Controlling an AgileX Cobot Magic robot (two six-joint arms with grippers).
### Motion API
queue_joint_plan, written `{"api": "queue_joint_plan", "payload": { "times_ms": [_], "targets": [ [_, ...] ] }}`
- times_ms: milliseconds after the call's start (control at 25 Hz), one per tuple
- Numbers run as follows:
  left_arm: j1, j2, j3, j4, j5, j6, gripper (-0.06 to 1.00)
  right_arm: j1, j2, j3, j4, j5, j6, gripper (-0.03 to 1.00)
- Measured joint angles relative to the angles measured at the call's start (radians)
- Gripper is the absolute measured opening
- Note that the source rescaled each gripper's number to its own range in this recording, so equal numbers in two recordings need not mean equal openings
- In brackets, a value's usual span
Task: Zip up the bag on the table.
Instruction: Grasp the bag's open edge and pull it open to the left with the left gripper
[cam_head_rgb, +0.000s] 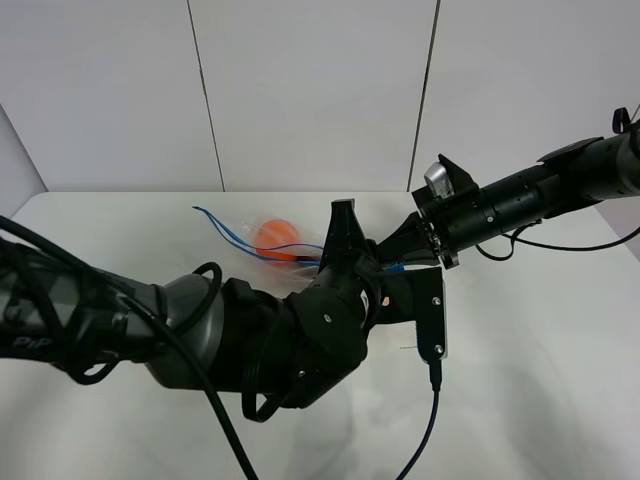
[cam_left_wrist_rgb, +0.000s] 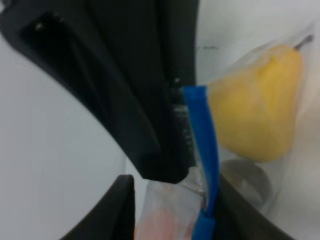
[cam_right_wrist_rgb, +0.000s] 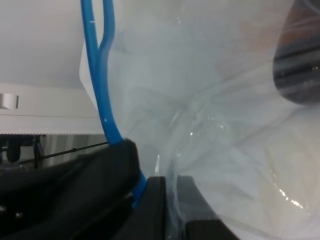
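The clear bag (cam_head_rgb: 262, 247) lies on the white table (cam_head_rgb: 540, 340), an orange fruit showing through it and its blue zipper strip (cam_head_rgb: 215, 224) trailing to the left. My left gripper (cam_head_rgb: 372, 262) is shut on the strip; in the left wrist view the blue strip (cam_left_wrist_rgb: 202, 135) is pinched in the gripper (cam_left_wrist_rgb: 200, 175), beside a yellow pear (cam_left_wrist_rgb: 260, 120) inside the bag. My right gripper (cam_head_rgb: 403, 250) meets it from the right. In the right wrist view the gripper (cam_right_wrist_rgb: 165, 200) is shut on the strip (cam_right_wrist_rgb: 100, 75) and clear plastic (cam_right_wrist_rgb: 210, 100).
The bulky left arm (cam_head_rgb: 200, 330) covers the table's front left and hides part of the bag. A cable (cam_head_rgb: 430, 420) hangs from the left wrist over the table's front. White wall panels (cam_head_rgb: 310, 90) stand behind the table.
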Motion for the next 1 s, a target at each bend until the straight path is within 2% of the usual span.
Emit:
{"api": "queue_joint_plan", "payload": {
  "times_ms": [440,760,1000],
  "targets": [
    [-0.041,0.0,0.0,0.0,0.035,0.012,0.32,0.0,0.0,0.0,-0.005,-0.001,0.014,0.0],
    [-0.041,0.0,0.0,-0.107,0.06,0.157,0.26,0.0,0.0,0.0,-0.007,-0.001,0.014,0.0],
    [-0.041,0.0,0.0,-0.115,0.06,0.165,0.23,-0.002,0.0,0.0,-0.007,-0.001,0.014,0.0]
  ]
}}
